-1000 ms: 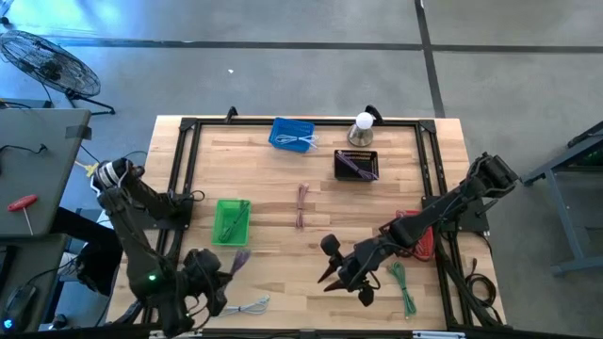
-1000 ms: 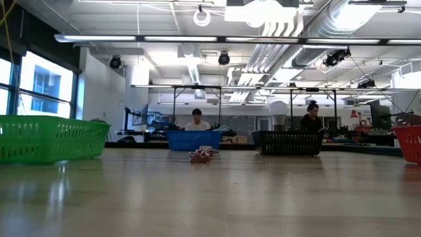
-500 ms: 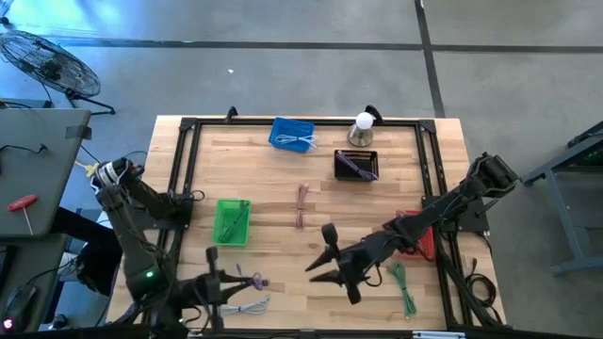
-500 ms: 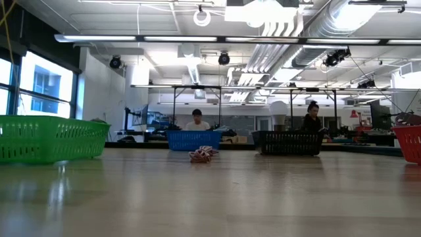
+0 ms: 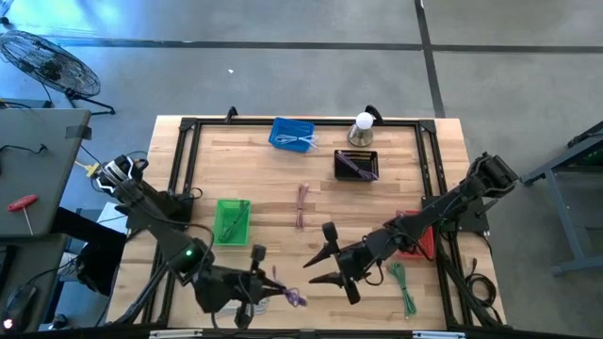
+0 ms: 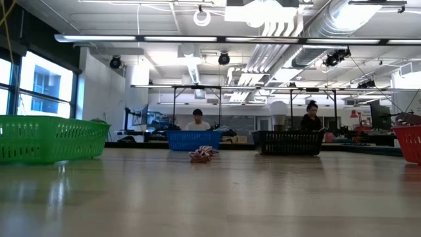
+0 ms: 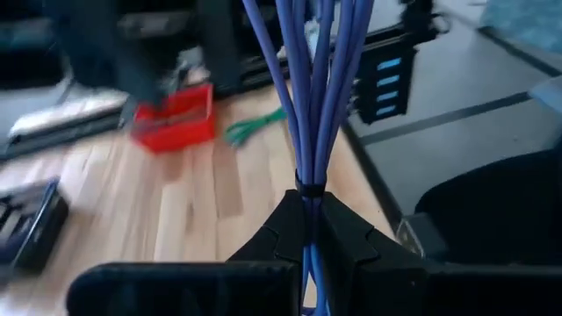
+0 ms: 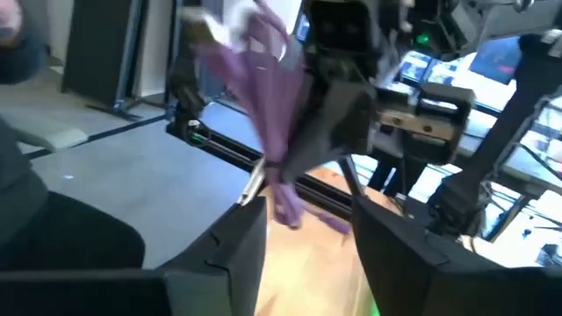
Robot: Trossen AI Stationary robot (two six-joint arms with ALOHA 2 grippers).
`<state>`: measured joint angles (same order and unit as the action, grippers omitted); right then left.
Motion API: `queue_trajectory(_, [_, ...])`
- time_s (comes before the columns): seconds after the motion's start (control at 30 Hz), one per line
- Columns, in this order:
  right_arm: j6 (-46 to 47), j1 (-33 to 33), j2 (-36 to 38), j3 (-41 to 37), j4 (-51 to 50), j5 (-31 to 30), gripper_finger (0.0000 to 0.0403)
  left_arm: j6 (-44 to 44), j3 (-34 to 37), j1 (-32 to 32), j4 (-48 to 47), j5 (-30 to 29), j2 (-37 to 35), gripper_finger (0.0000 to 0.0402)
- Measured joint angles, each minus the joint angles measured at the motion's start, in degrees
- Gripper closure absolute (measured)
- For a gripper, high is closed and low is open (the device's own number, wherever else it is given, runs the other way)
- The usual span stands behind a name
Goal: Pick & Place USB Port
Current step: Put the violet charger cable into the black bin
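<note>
Mid-task: purple cable bundle (image 5: 287,296) lifted off the counter (image 5: 283,179), clamped in left claw (image 5: 268,287) near the front edge, not yet placed. Right claw (image 5: 316,268) just beside, fingers apart, empty. Blue basket (image 5: 292,134) holding a pale cable; black basket (image 5: 356,165) purple ones; green basket (image 5: 231,221) a green one.

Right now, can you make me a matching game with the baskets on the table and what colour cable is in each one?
Things:
1. blue basket
2. black basket
3. green basket
4. left gripper

What it holds:
A. green cable
B. purple cable bundle, clamped in shut fingers
C. pale white cable
D. purple cable

Pairs: 1-C, 2-D, 3-A, 4-B
</note>
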<state>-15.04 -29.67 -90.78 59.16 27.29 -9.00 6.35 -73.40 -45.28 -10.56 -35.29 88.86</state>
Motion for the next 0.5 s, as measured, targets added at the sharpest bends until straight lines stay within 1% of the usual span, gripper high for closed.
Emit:
queue_trajectory(0.13, [1.0, 0.0, 0.0, 0.0, 0.3, -1.4, 0.022, -4.3, 0.1, 2.0, 2.5, 3.8, 0.0, 0.0394])
queue_trajectory(0.3, [1.1, 0.0, 0.0, 0.0, 0.4, -1.5, 0.0213, -6.2, 0.1, 5.0, 4.3, 9.8, 0.0, 0.0394])
queue_trajectory(0.5, [1.1, 0.0, 0.0, 0.0, 0.4, 1.3, 0.0212, -6.6, 0.1, 8.6, 4.7, 14.4, 0.9, 0.0394])
